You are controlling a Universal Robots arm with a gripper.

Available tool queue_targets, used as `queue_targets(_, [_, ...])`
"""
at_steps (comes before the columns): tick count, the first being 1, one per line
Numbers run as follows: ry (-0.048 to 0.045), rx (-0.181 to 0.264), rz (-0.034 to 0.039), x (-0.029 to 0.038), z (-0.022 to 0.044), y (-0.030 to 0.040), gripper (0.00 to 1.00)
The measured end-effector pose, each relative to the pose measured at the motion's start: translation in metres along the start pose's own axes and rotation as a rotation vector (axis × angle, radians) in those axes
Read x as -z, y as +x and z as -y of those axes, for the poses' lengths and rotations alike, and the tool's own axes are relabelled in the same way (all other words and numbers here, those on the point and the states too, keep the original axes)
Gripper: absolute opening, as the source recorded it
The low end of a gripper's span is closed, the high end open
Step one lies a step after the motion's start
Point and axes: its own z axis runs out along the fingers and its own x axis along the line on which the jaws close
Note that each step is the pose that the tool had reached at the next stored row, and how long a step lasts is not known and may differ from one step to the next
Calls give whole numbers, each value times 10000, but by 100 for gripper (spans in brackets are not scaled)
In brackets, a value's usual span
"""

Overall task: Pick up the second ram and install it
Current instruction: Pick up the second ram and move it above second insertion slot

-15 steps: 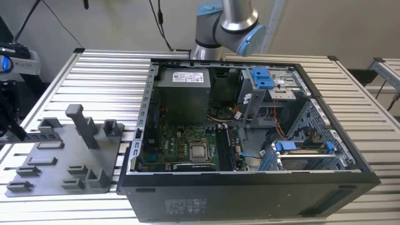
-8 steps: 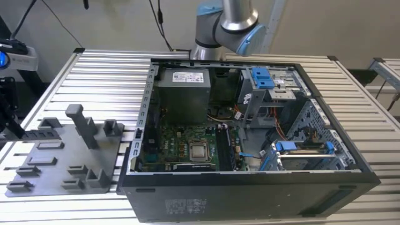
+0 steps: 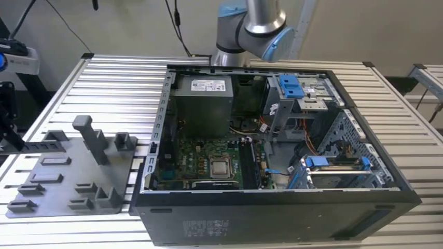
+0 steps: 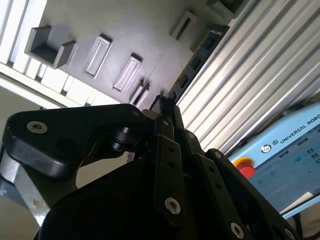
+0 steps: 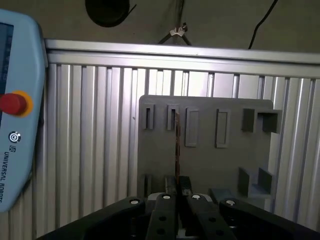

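I've got the gripper (image 5: 177, 194) clenched on the second ram (image 5: 177, 142), stick edge-on, grey tray (image 5: 210, 165) behind it; 1 pale-blue pendant (image 5: 20, 150) alongside carries lettering and a red button (image 5: 12, 104)

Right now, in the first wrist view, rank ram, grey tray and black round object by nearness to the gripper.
1. The second ram: held between the jaws of the gripper.
2. Grey tray: on the table behind the ram.
3. Black round object: beyond the table's edge.
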Motion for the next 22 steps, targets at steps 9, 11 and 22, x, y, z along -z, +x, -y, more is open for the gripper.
queue_targets(9, [-1, 0, 0, 69, -2, 0, 14])
queue_targets(11, [-1, 0, -1, 87, -3, 0, 14])
queue_targets(22, [-1, 0, -1, 182, -5, 1, 14])
